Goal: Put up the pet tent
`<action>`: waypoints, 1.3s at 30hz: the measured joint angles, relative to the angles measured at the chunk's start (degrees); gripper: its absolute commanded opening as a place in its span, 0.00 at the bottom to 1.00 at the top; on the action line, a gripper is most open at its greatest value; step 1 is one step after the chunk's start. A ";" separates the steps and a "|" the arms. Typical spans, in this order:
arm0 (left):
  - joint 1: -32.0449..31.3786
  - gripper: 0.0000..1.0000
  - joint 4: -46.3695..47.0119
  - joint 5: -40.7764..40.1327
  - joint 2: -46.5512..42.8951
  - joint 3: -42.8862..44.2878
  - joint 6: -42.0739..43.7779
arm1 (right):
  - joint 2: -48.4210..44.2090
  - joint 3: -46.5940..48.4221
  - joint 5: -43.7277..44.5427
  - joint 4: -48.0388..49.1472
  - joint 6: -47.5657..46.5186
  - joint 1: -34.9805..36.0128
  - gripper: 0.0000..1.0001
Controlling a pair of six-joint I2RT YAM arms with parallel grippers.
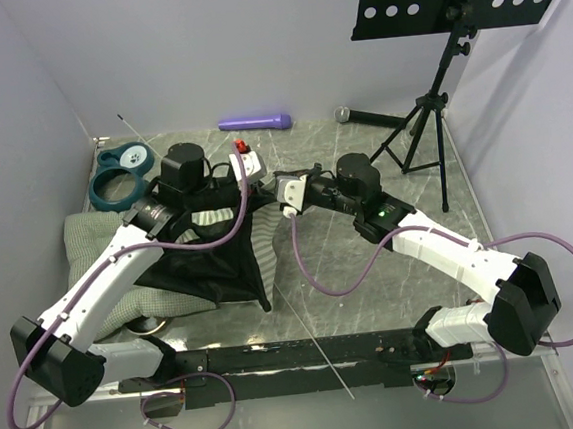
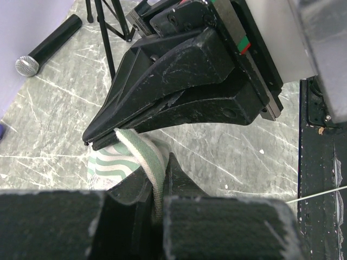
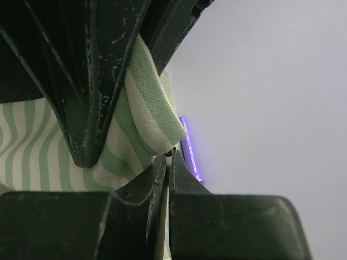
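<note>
Where the pet tent (image 1: 205,257) lies: green-and-white striped fabric with black lining, slumped on the left half of the grey marbled table (image 1: 373,287). It lies partly over a green-checked quilted cushion (image 1: 88,237), with its top raised to the grippers.
Tent strap: a striped woven strap (image 2: 142,154) runs between both grippers.
Left gripper (image 2: 157,197): jaws nearly together, clamped on the pet tent's strap.
Right gripper (image 3: 167,170): jaws pressed together, tip pinching the strap's end, nose to nose with the left gripper.

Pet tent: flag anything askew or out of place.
The pet tent is collapsed, a black heap slumped partly over the cushion. One thin white pole lies loose, slanting from the tent across the black base rail.
</note>
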 measured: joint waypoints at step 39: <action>1.68 0.01 1.49 0.50 2.67 -1.95 -0.11 | 0.39 -0.46 1.44 -1.95 2.10 -0.33 0.00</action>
